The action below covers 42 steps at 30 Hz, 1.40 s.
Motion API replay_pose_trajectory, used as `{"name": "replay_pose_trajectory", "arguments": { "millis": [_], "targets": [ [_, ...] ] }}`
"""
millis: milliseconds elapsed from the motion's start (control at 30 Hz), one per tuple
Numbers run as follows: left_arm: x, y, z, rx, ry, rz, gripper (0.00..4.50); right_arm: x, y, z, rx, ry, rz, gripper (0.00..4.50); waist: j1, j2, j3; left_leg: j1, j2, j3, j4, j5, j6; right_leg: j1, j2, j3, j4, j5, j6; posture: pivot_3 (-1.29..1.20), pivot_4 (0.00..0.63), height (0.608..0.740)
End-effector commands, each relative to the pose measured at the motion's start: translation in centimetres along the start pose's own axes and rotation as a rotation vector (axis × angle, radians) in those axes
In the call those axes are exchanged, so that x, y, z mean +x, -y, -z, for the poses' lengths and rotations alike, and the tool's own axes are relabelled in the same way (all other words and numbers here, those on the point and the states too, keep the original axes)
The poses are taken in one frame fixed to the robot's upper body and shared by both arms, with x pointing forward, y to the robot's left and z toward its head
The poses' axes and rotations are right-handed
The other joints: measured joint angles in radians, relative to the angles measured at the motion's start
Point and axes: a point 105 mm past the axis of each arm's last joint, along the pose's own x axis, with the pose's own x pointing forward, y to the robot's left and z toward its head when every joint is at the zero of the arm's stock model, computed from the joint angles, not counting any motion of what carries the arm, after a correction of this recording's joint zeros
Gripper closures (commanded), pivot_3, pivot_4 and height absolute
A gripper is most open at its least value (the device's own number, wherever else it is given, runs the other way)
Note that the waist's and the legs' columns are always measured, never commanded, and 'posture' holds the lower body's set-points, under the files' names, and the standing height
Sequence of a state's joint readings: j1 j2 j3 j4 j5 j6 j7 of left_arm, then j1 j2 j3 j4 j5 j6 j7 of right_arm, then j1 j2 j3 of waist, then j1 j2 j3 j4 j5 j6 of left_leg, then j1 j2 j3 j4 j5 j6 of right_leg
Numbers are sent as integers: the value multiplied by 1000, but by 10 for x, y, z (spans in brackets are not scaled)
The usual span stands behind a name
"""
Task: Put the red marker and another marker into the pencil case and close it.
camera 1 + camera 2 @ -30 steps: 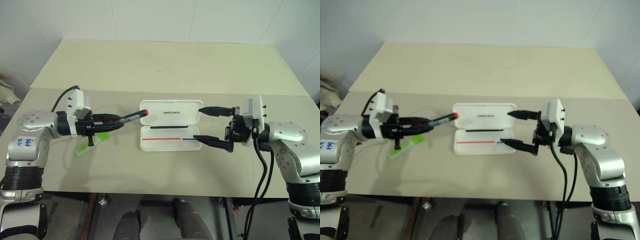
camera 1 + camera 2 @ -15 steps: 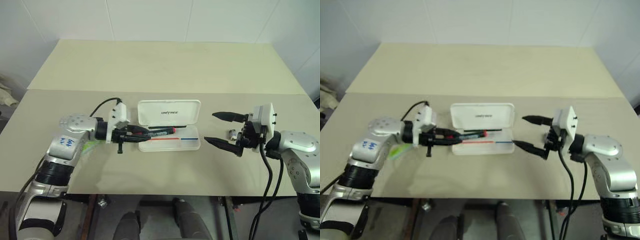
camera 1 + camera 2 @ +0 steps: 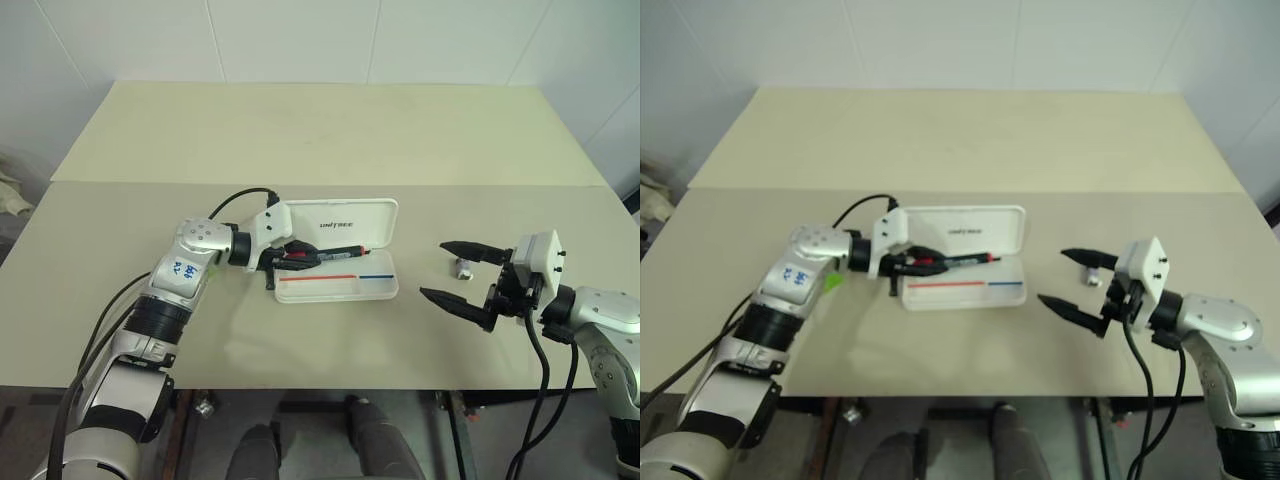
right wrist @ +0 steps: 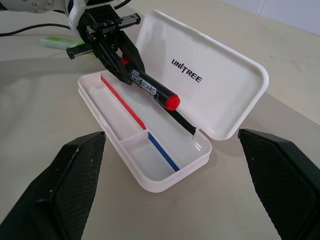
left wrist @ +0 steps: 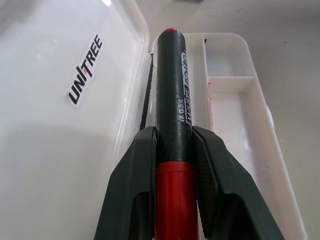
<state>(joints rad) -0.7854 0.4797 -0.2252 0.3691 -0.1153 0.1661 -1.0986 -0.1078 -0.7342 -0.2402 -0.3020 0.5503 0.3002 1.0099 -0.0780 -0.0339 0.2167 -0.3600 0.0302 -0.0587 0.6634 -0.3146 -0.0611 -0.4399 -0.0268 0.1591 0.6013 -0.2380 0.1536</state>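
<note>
Left hand (image 3: 300, 256) clamped on the red marker (image 3: 335, 254), over the open pencil case (image 3: 337, 288).
It lay lengthwise along the case, red end toward the wide-apart right hand (image 3: 447, 270) beside it above the table (image 3: 300, 130).

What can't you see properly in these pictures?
- Light green highlighter: mostly hidden behind the left arm in the head views; its cap end is covered by the left tool in the right wrist view.
- Small silver object on the beige table: too small to identify.
- Black marker with red cap: cap end cut off by the left wrist view's edge.
</note>
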Motion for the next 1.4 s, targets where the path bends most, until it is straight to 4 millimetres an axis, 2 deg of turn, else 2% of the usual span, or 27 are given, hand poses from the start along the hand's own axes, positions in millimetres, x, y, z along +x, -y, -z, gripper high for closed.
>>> {"name": "replay_pose_trajectory", "arguments": {
  "millis": [33, 533, 733, 833, 933, 1100, 1200, 1300, 1400],
  "targets": [
    [4, 0, -11, 48, 5, 38, 3848, 0, -3, -16, -53, 48, 3, 0, -1, 0, 0, 0, 0, 0, 0, 0, 0, 0, 0, 0, 0, 0, 0, 0, 150, 740],
    [14, 2, -5, 4, 3, 39, 3848, 7, -7, -23, -70, 89, -11, 0, 2, 0, 0, 0, 0, 0, 0, 0, 0, 1, 0, 0, -1, 0, 1, 0, 150, 740],
    [17, 5, -19, -10, 65, 60, 1886, 11, -8, -24, -69, 98, -19, 0, 2, 0, 0, 0, 0, 0, 0, 0, 0, 1, 0, 0, -1, 0, 1, 0, 150, 740],
    [17, 17, -34, -21, 135, 133, 886, 14, -8, -23, -65, 104, -24, 0, 2, 0, 0, 0, 0, 0, 0, 0, 0, 1, 0, 0, -1, 1, 1, 0, 150, 740],
    [16, 23, -40, -15, 156, 161, 11, 17, -8, -23, -62, 109, -31, 0, 1, 0, 0, 0, 0, 0, 0, 0, 0, 1, 0, 0, -1, 1, 1, 0, 150, 740],
    [3, 29, -59, -34, 257, 176, 11, 21, -7, -23, -59, 114, -50, 0, -3, 0, 0, 1, 0, 0, 0, 0, 0, 2, 0, 1, 0, 1, 1, 0, 150, 740],
    [-5, 30, -64, -46, 279, 157, 11, 22, -6, -22, -57, 114, -58, 0, -2, 0, 0, 1, 0, -1, 0, 0, 0, 2, 0, 1, 0, 1, 1, 0, 150, 740],
    [-34, 33, -66, -50, 303, 106, 11, 26, -4, -23, -60, 115, -90, 0, -12, 0, 0, 2, 0, 0, 0, 0, 0, 3, 0, 1, -1, 1, 1, 0, 150, 740],
    [-66, 42, -53, -96, 246, 29, 11, 29, -1, -24, -64, 116, -120, 0, -20, 0, 0, 4, 1, 0, -1, 0, 0, 2, 0, 1, 1, 0, 0, 0, 150, 740]
  ]
}}
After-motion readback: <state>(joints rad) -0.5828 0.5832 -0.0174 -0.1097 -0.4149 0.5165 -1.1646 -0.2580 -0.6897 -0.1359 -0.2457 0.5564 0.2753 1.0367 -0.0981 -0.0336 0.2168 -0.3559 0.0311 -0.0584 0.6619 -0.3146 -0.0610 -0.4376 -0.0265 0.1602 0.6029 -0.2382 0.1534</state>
